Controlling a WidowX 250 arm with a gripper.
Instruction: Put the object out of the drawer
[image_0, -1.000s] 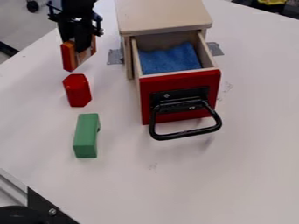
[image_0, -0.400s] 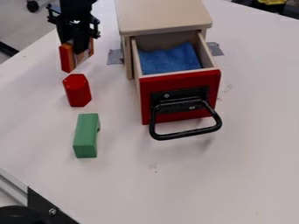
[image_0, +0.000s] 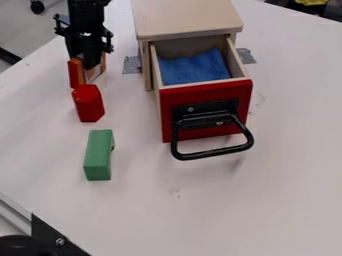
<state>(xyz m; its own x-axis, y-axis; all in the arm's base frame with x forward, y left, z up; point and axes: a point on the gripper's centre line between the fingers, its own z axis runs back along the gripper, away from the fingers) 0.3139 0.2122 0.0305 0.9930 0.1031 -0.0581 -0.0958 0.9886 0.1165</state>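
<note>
Red-and-orange block (image_0: 75, 74) is gripped by the black pincer (image_0: 89, 62) at the upper left of the camera view, outside the drawer (image_0: 207, 111) and well apart from it. The block is held low over the table (image_0: 280, 190); whether the tabletop is touched by it cannot be told. A flat red face is turned toward the left, orange is seen on either side of the pincer, and a paler part is partly hidden between.

Just below it in the view, a faceted red block (image_0: 89, 103) is placed on the table; whether the two are in contact cannot be made out. Nearer the camera, a green block (image_0: 99, 155) with a notch in its right side is set down.

The drawer is pulled out from a pale wooden cabinet (image_0: 187, 19), and its red front is fitted with a black handle (image_0: 212, 152). Inside the drawer, a blue cloth (image_0: 194, 68) is spread unevenly. Grey tape (image_0: 131, 65) is stuck to the table at the left side of the cabinet, and another piece is seen at the right.
</note>
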